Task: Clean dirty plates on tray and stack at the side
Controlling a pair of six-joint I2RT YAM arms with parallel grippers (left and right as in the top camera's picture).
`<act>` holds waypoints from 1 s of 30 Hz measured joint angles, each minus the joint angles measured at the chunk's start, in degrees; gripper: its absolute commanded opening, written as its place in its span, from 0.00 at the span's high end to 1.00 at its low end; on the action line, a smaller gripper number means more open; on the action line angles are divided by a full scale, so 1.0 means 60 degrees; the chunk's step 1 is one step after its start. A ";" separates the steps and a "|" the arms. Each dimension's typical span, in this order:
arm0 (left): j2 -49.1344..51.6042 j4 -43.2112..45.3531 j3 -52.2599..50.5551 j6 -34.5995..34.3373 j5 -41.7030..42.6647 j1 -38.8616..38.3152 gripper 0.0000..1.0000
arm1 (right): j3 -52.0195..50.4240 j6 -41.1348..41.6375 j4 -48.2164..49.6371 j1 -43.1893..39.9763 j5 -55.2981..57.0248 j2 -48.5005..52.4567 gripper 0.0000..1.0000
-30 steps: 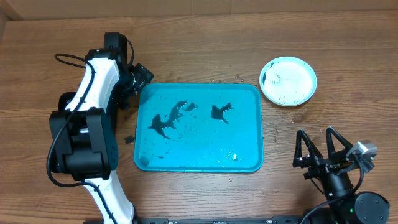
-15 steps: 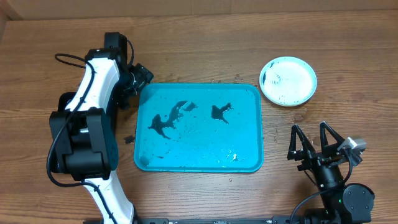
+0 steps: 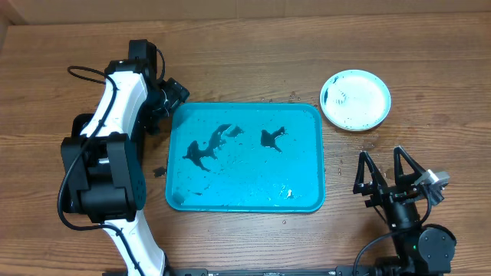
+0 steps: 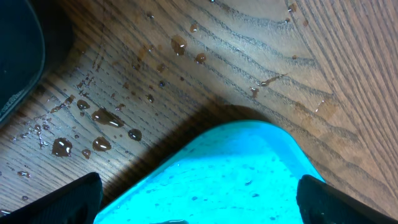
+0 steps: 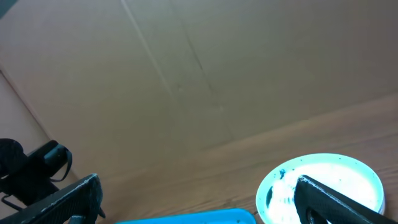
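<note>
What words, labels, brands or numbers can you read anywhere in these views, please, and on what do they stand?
None: no text, label, brand, number or sign is visible in any view. The tray, the plate and the wooden table all look unmarked.

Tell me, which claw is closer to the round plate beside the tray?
Right. The right gripper is just on the near side of the plate, with only bare table between them. The left gripper is across the blue tray, at its far-left corner.
</note>
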 measured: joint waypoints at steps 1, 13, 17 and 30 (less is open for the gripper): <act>0.0000 0.0000 0.0000 0.0000 0.0000 0.0000 0.00 | -0.0084 0.0000 0.0178 0.0004 0.0007 0.0000 0.00; 0.0000 -0.0004 0.0000 0.0000 0.0000 0.0000 0.00 | -0.0812 0.0004 0.1501 0.0036 0.0036 0.0000 0.00; 0.0000 0.0000 0.0000 0.0000 0.0000 0.0000 0.00 | -0.0812 -0.0004 0.1217 0.0036 0.0178 -0.0007 0.00; 0.0000 0.0000 0.0000 0.0000 0.0000 0.0000 0.00 | -0.0812 -0.0164 -0.0856 0.0044 0.0681 -0.0015 0.00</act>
